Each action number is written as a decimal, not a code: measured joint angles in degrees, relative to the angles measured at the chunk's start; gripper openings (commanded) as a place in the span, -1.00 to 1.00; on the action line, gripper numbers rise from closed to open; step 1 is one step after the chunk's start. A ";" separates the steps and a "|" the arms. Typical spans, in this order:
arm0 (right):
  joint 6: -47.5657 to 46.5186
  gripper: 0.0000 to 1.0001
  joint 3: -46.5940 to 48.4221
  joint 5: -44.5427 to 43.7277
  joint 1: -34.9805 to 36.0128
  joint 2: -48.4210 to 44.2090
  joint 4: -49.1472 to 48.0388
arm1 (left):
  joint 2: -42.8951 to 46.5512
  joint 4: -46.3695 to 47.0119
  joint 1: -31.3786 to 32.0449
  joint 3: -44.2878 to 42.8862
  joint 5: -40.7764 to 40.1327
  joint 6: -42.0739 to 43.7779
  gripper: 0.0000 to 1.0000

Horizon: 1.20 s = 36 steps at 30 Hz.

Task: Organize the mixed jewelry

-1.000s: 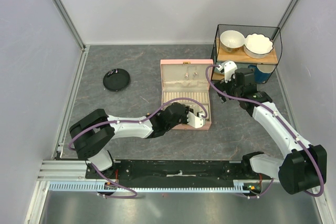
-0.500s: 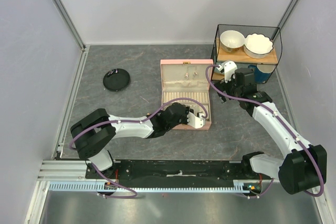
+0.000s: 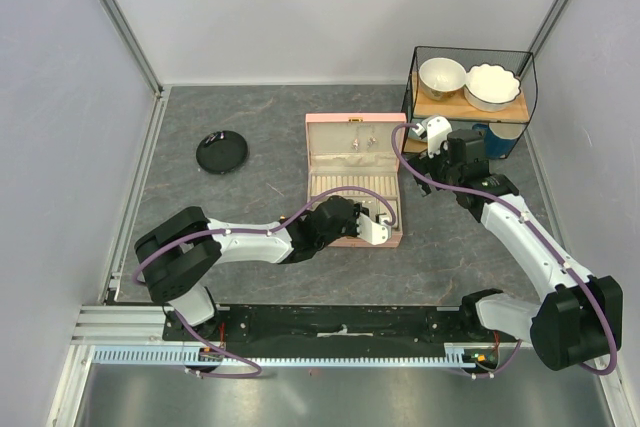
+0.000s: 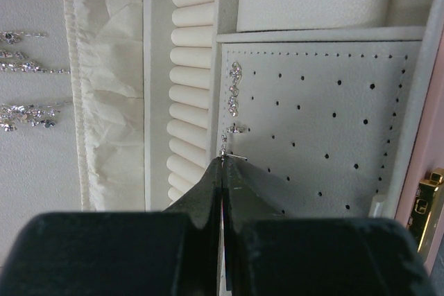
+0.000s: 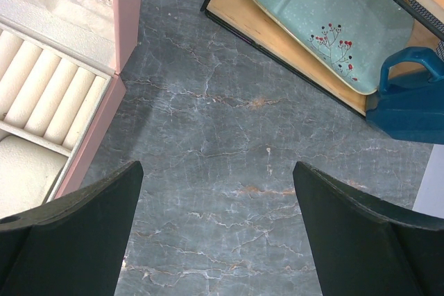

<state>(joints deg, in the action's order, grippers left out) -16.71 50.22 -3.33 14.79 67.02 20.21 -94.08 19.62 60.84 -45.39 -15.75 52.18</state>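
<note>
The pink jewelry box [image 3: 352,137] lies open mid-table. In the left wrist view my left gripper [image 4: 223,160] is shut on a tiny silver earring [image 4: 232,157], its post pointing at the white perforated earring pad [image 4: 326,102]. Another sparkly earring [image 4: 234,89] hangs on that pad, with a small stud [image 4: 236,129] below it. Silver pieces [image 4: 21,67] hang on the lid lining at the left. My right gripper [image 5: 218,192] is open and empty above bare table, right of the box's corner [image 5: 104,112].
A black round dish [image 3: 221,153] sits at the left with a small piece in it. A black wire rack [image 3: 470,97] at the back right holds two white bowls, a pale plate [image 5: 312,19] and a blue container [image 5: 409,95]. Ring rolls [image 4: 191,74] run beside the pad.
</note>
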 measured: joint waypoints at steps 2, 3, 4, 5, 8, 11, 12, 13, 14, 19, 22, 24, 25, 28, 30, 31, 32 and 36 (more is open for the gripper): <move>0.00 0.96 0.00 0.00 0.00 0.00 0.00 | 0.00 0.02 0.00 0.00 -0.02 0.00 -0.97; 0.00 0.97 0.00 0.02 0.00 0.00 0.00 | 0.00 0.02 0.00 0.00 -0.02 0.00 -0.97; 0.00 0.96 0.00 0.02 0.00 -0.02 0.00 | 0.00 0.04 0.00 0.00 -0.02 0.00 -0.97; 0.00 0.96 0.00 0.02 0.00 -0.02 0.00 | 0.00 0.04 0.00 0.00 -0.02 0.00 -0.97; 0.00 0.96 0.00 0.02 0.00 0.00 0.00 | 0.00 0.07 0.00 0.00 -0.02 0.00 -0.97; 0.00 0.96 0.00 0.00 0.00 0.00 0.00 | 0.00 0.11 0.00 0.04 0.00 0.00 -0.97; 0.00 0.96 0.00 0.00 0.00 0.00 0.00 | 0.00 0.20 0.00 0.11 0.00 0.00 -0.97; 0.00 0.96 0.00 0.00 0.00 -0.02 0.00 | 0.00 0.24 0.00 0.15 0.00 0.02 -0.97; 0.00 0.96 0.00 0.00 0.00 0.00 0.00 | 0.02 0.28 0.00 0.20 0.00 0.00 -0.97; 0.00 0.96 0.00 0.00 0.00 0.00 0.00 | 0.31 0.55 0.04 0.68 0.00 0.02 -0.97; 0.00 0.96 -0.02 0.00 0.00 -0.02 0.00 | 0.74 0.55 0.15 1.07 -0.02 0.04 -0.97; 0.00 0.96 -0.02 0.00 0.00 0.00 0.00 | 1.03 0.52 0.26 1.38 -0.09 0.04 -0.97; -0.02 0.96 -0.02 -0.02 0.00 -0.02 0.00 | 1.14 0.48 0.33 1.49 -0.13 0.04 -0.97; -0.02 0.96 -0.02 -0.02 0.00 0.00 0.00 | 1.46 0.22 0.42 1.64 -0.17 0.04 -0.97; -0.02 0.96 -0.02 -0.02 0.00 -0.02 0.00 | 1.46 0.17 0.42 1.64 -0.17 0.04 -0.97; -0.02 0.96 -0.02 -0.02 0.00 -0.02 0.00 | 1.46 0.17 0.42 1.64 -0.17 0.04 -0.97; -0.02 0.96 -0.04 -0.02 0.00 -0.02 0.00 | 1.46 0.17 0.44 1.64 -0.17 0.04 -0.97; -0.02 0.96 -0.07 -0.04 0.00 -0.02 0.00 | 1.46 0.11 0.52 1.64 -0.22 0.04 -0.97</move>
<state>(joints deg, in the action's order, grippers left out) -16.73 50.15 -3.38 14.79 67.00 20.21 -92.62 19.73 61.36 -43.75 -15.97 52.23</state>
